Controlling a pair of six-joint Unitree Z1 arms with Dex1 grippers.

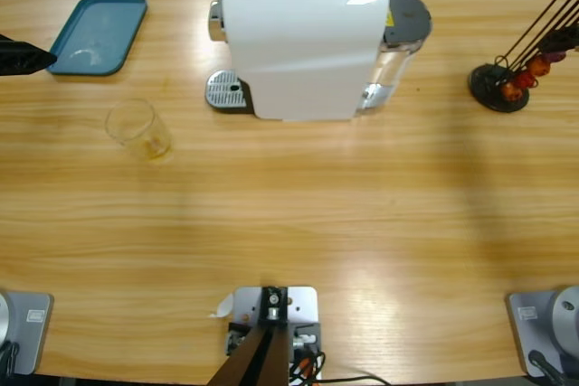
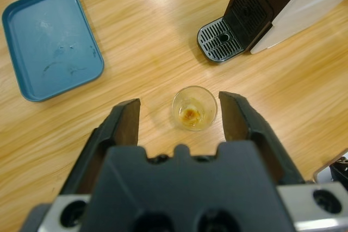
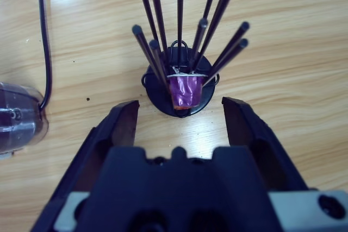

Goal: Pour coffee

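A small clear glass tumbler (image 1: pixel 136 127) stands on the wooden table, left of the white coffee machine (image 1: pixel 303 42). A shallow pool of amber coffee (image 1: pixel 156 145) lies in its bottom. In the left wrist view my left gripper (image 2: pixel 179 101) is open. The tumbler (image 2: pixel 194 108) with the coffee (image 2: pixel 190 115) sits just beyond its jaws, between them and untouched. My right gripper (image 3: pixel 179 104) is open too, in front of a black capsule rack (image 3: pixel 179 80) that holds a purple capsule (image 3: pixel 186 92).
A teal tray (image 1: pixel 98 33) lies at the back left. The machine's metal drip grate (image 1: pixel 226 90) faces the tumbler. The capsule rack (image 1: pixel 499 86) stands far right. A black piece of an arm (image 1: pixel 23 55) juts in at the left edge. The clear water tank (image 3: pixel 16 118) and a black cable (image 3: pixel 46 36) lie left of the rack.
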